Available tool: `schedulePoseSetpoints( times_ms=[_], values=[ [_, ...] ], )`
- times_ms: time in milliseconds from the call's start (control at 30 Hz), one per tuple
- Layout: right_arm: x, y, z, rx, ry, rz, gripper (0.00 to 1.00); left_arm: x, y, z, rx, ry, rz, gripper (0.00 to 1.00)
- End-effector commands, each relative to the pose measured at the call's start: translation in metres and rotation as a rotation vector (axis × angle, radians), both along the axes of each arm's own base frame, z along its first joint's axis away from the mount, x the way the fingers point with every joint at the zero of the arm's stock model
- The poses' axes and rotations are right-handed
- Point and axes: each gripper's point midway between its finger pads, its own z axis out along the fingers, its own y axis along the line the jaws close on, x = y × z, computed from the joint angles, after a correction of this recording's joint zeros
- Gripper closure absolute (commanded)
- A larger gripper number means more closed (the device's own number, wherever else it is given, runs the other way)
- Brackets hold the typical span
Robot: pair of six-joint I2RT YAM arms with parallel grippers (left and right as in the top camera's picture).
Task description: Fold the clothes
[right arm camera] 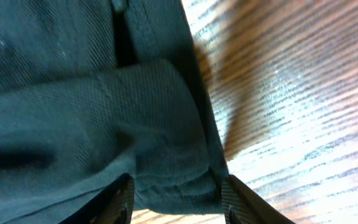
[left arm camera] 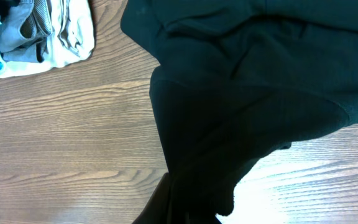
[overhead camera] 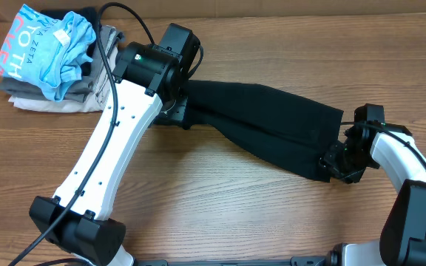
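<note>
The clothes point(overhead camera: 272, 122) are a long black garment stretched across the wooden table point(overhead camera: 220, 207) from upper left to right. My left gripper point(overhead camera: 180, 111) is at its left end and shut on it. In the left wrist view the dark fabric point(left arm camera: 241, 93) hangs down over my jaws and hides them. My right gripper point(overhead camera: 336, 161) is at the garment's right end. In the right wrist view a folded edge of the cloth point(right arm camera: 73, 106) lies between my fingers point(right arm camera: 120, 199), which stand apart on either side of it.
A pile of other garments sits at the back left corner: a light blue shirt point(overhead camera: 50, 48) on top of grey and beige ones point(overhead camera: 43, 100), also visible in the left wrist view point(left arm camera: 61, 31). The left arm point(overhead camera: 102, 162) slants across the table's left half.
</note>
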Motion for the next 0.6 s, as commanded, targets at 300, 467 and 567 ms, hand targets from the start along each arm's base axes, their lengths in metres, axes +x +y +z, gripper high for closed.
schedulePoseSetpoints(
  times_ms=[300,467,567],
  values=[
    [0.001,0.006,-0.002,0.011,-0.005,0.017,0.51,0.006,0.001,0.007,0.0,-0.034,0.006,0.96],
    [0.001,0.018,-0.006,0.025,0.006,0.061,0.51,0.009,-0.003,0.007,-0.022,-0.042,0.002,0.96],
    [0.001,0.023,-0.011,0.027,0.018,0.08,0.51,0.009,-0.005,0.006,-0.034,-0.04,0.002,0.96]
  ],
)
